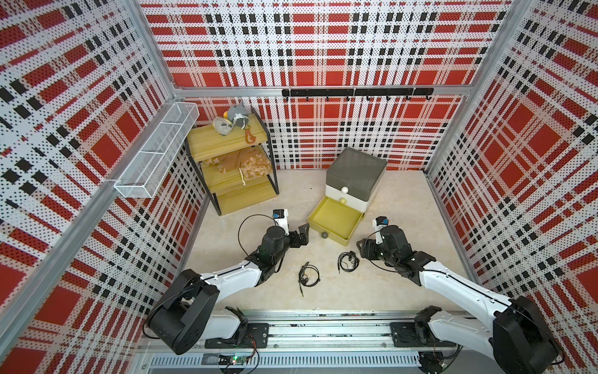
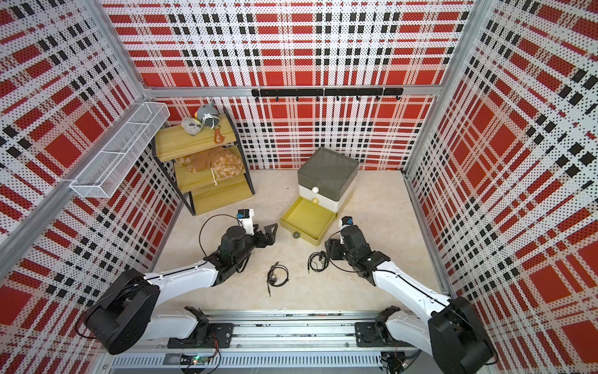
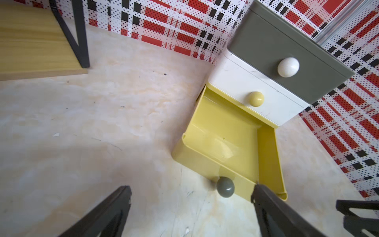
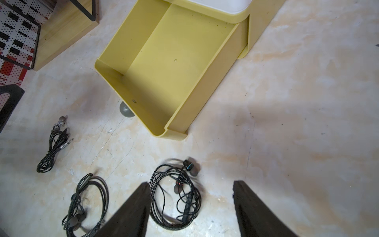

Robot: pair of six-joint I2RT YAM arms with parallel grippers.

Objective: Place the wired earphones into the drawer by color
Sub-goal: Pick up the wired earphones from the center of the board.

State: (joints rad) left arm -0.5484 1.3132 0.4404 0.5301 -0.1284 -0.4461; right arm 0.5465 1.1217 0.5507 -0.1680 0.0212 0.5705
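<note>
You are lining up a pick: your right end effector, jaws apart and empty, is hovering over the black coiled wired earphones, with the mustard-yellow plastic drawer open just ahead. Your left end effector is gaping empty. The next move is calling for lowering and closing.

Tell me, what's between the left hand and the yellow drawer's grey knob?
Just bare floor from left hand to grey knob, in the left wrist view.

The shelf rack stands in the tabletop's back left corner, the drawer cabinet to its right near the back edge — its lowest drawer pulled out toward the front. Before that drawer lie one earphone bundle and, right of it, a second earphone bundle.
</note>
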